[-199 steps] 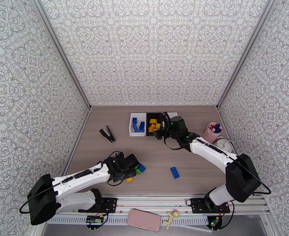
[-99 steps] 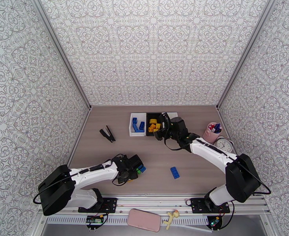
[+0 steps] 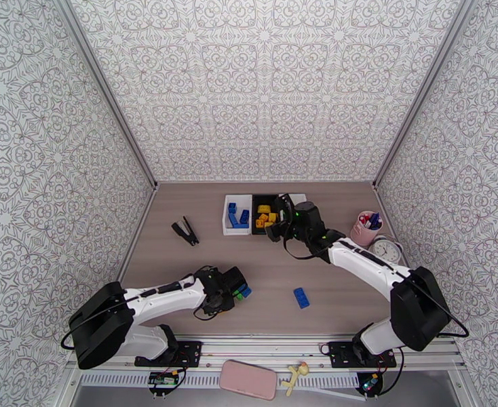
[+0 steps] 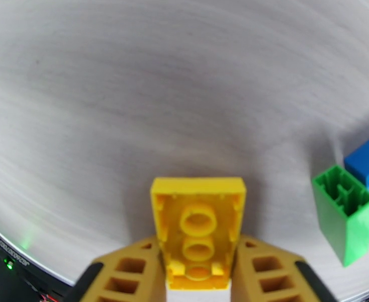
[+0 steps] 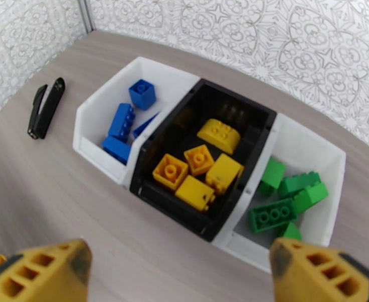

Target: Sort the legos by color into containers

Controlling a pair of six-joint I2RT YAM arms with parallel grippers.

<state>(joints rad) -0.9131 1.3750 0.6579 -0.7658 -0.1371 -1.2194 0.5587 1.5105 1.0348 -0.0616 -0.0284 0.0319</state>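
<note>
**Top ext:** L arm lies low at the near-left of the table (image 3: 181, 259). left gripper (image 3: 227, 294) is down at the tabletop, just beside a green lego (image 3: 238, 294) and a blue lego (image 3: 246, 290) that touch each other. Jaw state can't be read from this view. A loose blue lego (image 3: 301, 297) lies flat on the table, well apart to the right, between the two arms. The containers (image 3: 226, 222) sit far-centre as three bins in a row. right gripper (image 3: 276, 224) hangs over the near edge of the row and hides most of the right-hand bin. A black stapler (image 3: 185, 232) lies left of the bins. A pink pen cup (image 3: 364, 232) and a clock (image 3: 387, 249) stand at the right edge.

**L wrist:** both fingers (image 4: 126, 273) are pressed against the sides of a yellow lego (image 4: 198, 230), so the L gripper is clamped on it. The brick's hollow underside faces the cam. Can't tell if it's touching the table. The green lego stands to the right, up against the blue one.

**R wrist:** fingers (image 5: 38, 275) are spread wide apart w/ nothing between them, above bare table just short of the bins. left white bin (image 5: 91, 119) holds blue legos (image 5: 121, 122). black bin (image 5: 144, 162), in the middle, holds yellow legos (image 5: 199, 159). right white bin (image 5: 330, 157) holds green legos (image 5: 272, 215). The stapler lies on the table at far left.
</note>
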